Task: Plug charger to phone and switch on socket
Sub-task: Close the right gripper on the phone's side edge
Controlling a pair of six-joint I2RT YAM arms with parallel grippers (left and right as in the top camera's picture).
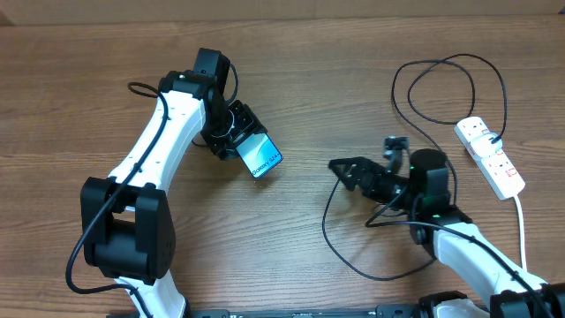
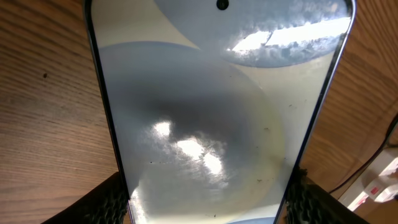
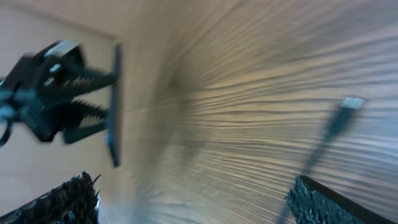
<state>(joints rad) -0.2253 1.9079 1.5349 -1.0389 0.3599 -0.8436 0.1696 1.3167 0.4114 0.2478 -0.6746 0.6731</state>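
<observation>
My left gripper (image 1: 237, 132) is shut on the phone (image 1: 261, 158) by one end and holds it tilted over the table. In the left wrist view the phone (image 2: 211, 112) fills the frame between the two fingers (image 2: 202, 202). My right gripper (image 1: 357, 172) is open and empty, pointing left towards the phone. The right wrist view is blurred; its fingers (image 3: 193, 199) are wide apart, and the phone (image 3: 115, 106) shows edge-on in the left gripper. The charger's black cable (image 1: 328, 221) loops on the table, and its plug tip (image 1: 395, 142) (image 3: 351, 102) lies beside the right gripper. The socket (image 1: 490, 156) lies at the right.
The charger cable makes a large loop (image 1: 441, 66) at the back right, near the socket. The socket's thick white cord (image 1: 523, 230) runs towards the front edge. Part of the socket (image 2: 379, 186) shows in the left wrist view. The table is brown wood.
</observation>
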